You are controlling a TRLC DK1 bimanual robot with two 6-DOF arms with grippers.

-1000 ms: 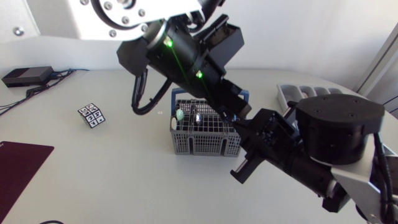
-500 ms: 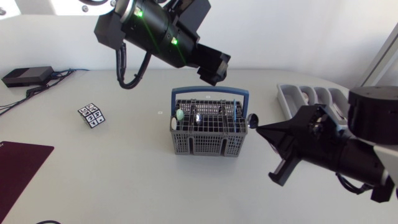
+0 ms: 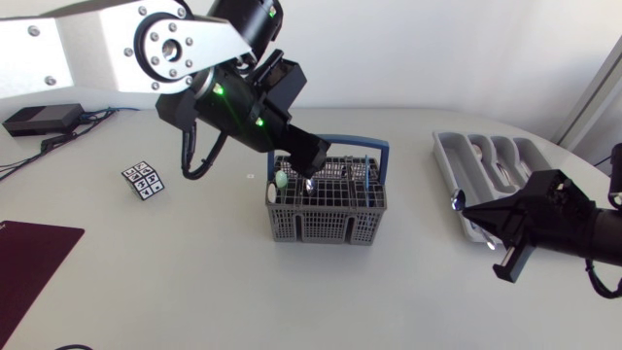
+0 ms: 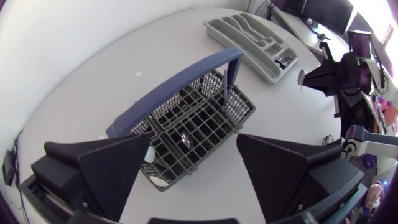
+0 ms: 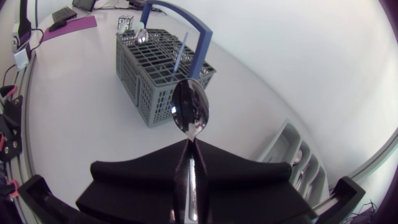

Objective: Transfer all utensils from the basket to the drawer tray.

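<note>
Spoon (image 5: 190, 115): polished metal, with an oval mirror-bright bowl and a thin handle. The handle is pinched between the closed fingers of the right gripper (image 5: 189, 148) and the bowl juts out ahead of the fingertips. The spoon sits above the table (image 3: 194, 272) at the rim of the grey drawer tray (image 3: 444, 148), well apart from the basket (image 3: 326, 219). The left gripper (image 4: 202, 165) hangs over that basket (grey grid, blue handle) with fingers spread wide, gripping nothing; other utensils (image 4: 186, 138) stand in its cells.

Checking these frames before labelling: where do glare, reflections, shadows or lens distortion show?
Right wrist view: the spoon mirrors the room, with glints. Head view: green lights glow on the left arm; faint shadow under the basket. Left wrist view: fisheye bends the table edge.
</note>
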